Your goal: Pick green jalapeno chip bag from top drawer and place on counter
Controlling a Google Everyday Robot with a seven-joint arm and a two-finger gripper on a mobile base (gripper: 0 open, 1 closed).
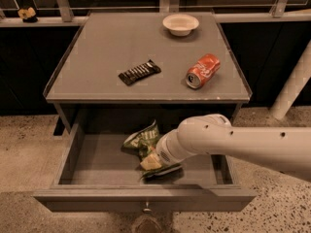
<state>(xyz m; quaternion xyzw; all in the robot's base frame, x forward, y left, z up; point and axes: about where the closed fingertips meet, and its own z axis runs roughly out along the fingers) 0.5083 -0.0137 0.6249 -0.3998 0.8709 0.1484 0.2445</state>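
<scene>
The green jalapeno chip bag lies crumpled in the open top drawer, near its middle. My gripper reaches down into the drawer from the right on a thick white arm. It sits at the bag's near right edge and overlaps it. The arm hides part of the bag's right side. The counter is the grey top above the drawer, with a thin raised rim.
On the counter lie a black ribbed candy bar, a red soda can on its side and a white bowl at the back. The drawer's knob faces front. A white post stands at the right.
</scene>
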